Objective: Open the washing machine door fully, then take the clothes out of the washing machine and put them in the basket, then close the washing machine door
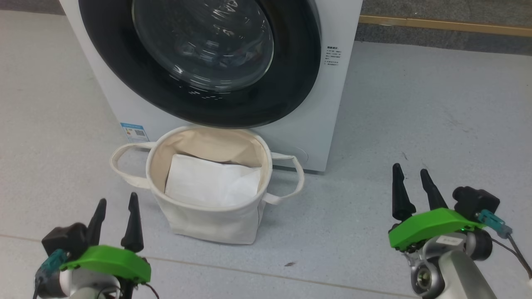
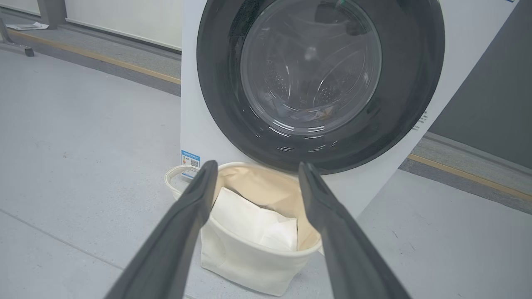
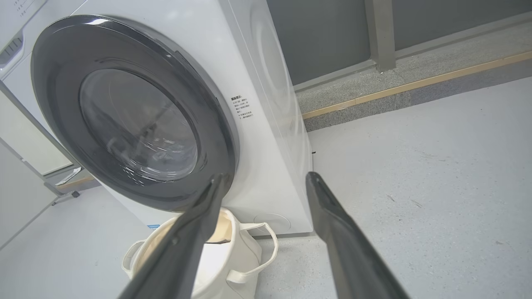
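Placement of the basket (image 1: 216, 226) looked deliberate: it stood on the floor (image 1: 415, 124) just beside the foot of the washing machine (image 1: 332, 104), right under the door (image 1: 203, 45). Its mouth faced up and its loop handles stuck out to either side, so clothes could probably drop straight in. A folded white sheet (image 1: 212, 180) lay inside it. The door was shut flat against the front. Its round face pointed out toward the robot, and being round it had no long axis; which edge would swing out I could not tell. Through the glass, a small heap of what seemed to be the clothes (image 2: 311, 114) lay at the bottom of the drum. The left gripper (image 1: 117, 198) and right gripper (image 1: 410, 168) hung low on either side of the basket. Their fingers were spread wide, empty and aimed at the machine, apparently ready for the door, which was not yet opened.
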`<state>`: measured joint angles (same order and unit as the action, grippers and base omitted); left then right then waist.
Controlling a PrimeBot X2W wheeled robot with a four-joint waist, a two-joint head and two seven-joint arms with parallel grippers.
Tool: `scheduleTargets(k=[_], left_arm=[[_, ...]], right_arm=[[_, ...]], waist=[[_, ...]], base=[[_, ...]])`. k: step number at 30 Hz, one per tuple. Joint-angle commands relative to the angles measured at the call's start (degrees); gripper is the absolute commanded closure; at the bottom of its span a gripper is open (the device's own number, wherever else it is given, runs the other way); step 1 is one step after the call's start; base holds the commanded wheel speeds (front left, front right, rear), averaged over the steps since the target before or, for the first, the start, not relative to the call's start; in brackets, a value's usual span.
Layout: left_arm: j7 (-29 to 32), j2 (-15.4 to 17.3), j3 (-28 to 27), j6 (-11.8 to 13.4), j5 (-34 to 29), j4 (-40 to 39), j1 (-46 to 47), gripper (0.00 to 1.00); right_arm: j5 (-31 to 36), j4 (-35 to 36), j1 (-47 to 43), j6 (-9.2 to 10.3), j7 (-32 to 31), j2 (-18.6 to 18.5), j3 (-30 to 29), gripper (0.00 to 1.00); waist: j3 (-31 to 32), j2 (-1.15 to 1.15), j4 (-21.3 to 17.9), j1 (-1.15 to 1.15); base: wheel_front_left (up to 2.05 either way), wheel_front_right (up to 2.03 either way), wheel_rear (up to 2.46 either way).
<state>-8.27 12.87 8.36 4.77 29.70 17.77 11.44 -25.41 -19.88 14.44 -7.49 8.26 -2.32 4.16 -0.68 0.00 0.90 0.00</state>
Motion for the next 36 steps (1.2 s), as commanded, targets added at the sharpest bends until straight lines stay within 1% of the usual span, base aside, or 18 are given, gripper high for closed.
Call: scheduleTargets(k=[1, 7, 14, 19, 25, 28, 30, 32, 34, 36], left_arm=[[-1.0, 2.1, -1.3, 0.5, -2.1, -1.7, 3.8, 0.00], [-2.0, 2.3, -1.0, 0.3, -5.0, -1.8, 4.7, 0.00], [-3.0, 2.4, -0.7, -0.6, -7.8, -2.1, 5.7, 0.00], [-3.8, 3.2, 0.5, -1.5, -11.5, -1.1, 6.3, 0.00], [-4.8, 3.7, 0.8, -1.4, -15.2, -0.4, 7.5, 0.00], [-5.3, 4.2, 0.8, -1.0, -17.2, 0.2, 7.9, 0.00], [-5.7, 4.0, 0.7, -1.2, -17.8, 0.6, 8.3, 0.00], [-6.0, 3.9, 0.5, -1.7, -18.2, 0.7, 8.5, 0.00], [-6.5, 4.1, 0.3, -2.1, -19.3, 0.8, 9.1, 0.00], [-6.7, 3.5, -0.3, -3.0, -18.4, 0.4, 9.3, 0.00]], right_arm=[[2.2, 1.7, 3.3, 0.00, 1.0, -0.4, 1.2, 0.00], [6.2, 1.5, 3.9, 0.00, 2.0, -0.4, 2.1, 0.00], [9.8, 1.1, 4.9, 0.00, 3.0, -0.4, 3.8, 0.00], [13.7, 1.3, 5.8, 0.00, 3.8, -0.5, 4.6, 0.00], [17.8, 1.1, 6.7, 0.00, 4.9, -0.5, 4.8, 0.00], [18.4, 1.0, 6.9, 0.00, 5.4, -0.5, 4.9, 0.00], [16.0, 0.9, 6.9, 0.00, 5.7, -0.5, 5.2, 0.00], [15.7, 0.8, 7.1, 0.00, 6.0, -0.5, 5.4, 0.00], [16.9, 0.6, 7.7, 0.00, 6.5, -0.5, 5.6, 0.00], [16.9, 0.4, 7.9, 0.00, 6.7, -0.6, 5.6, 0.00]], waist=[[0.0, 0.00, 0.0, 0.00], [0.1, 0.00, 0.2, 0.00], [0.1, 0.00, 0.3, 0.00], [-0.1, 0.00, 0.3, 0.00], [-0.3, 0.00, 0.3, 0.00], [-0.2, 0.00, 0.3, 0.00], [-0.1, 0.00, 0.3, 0.00], [-0.2, 0.00, 0.3, 0.00], [-0.5, 0.00, 0.3, 0.00], [-0.6, 0.00, 0.3, 0.00]], base=[[0.00, 0.00, 0.00], [0.00, 0.00, 0.00], [0.00, 0.00, 0.00], [0.00, 0.00, 0.00], [0.00, 0.00, 0.00], [0.00, 0.00, 0.00], [0.00, 0.00, 0.00], [0.00, 0.00, 0.00], [0.00, 0.00, 0.00], [0.00, 0.00, 0.00]])
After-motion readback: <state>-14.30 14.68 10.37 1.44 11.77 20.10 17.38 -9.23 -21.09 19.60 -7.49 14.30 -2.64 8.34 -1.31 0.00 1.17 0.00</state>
